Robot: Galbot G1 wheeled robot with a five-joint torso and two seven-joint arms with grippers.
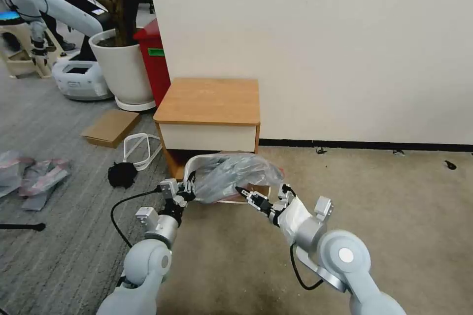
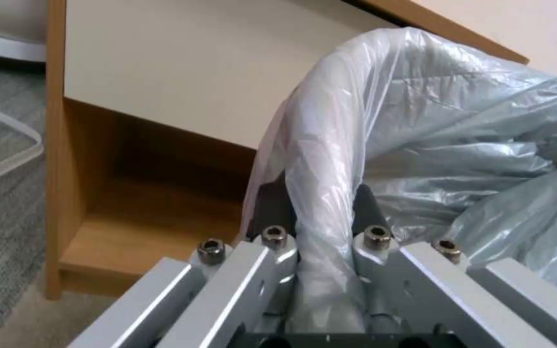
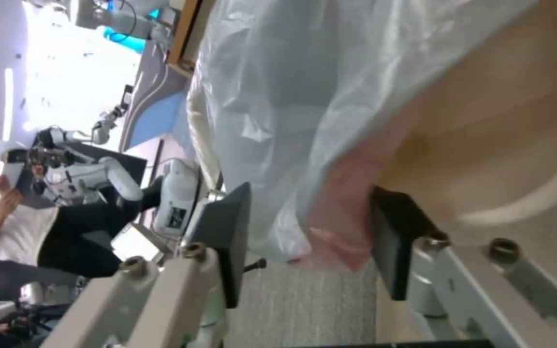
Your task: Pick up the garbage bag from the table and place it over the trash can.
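Head view: left hand (image 1: 189,191) clamps garbage bag (image 1: 231,174), right hand (image 1: 242,192) apart, before table (image 1: 209,101).

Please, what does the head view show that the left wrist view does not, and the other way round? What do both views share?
The head view adds the right gripper at the front edge of the garbage bag, the table with its wooden top, and the plant pot and red bin beside it. The left wrist view adds a close look at the left gripper pinching a rolled fold of the bag, and the table's open lower shelf. Both share the bag before the cream drawer front.
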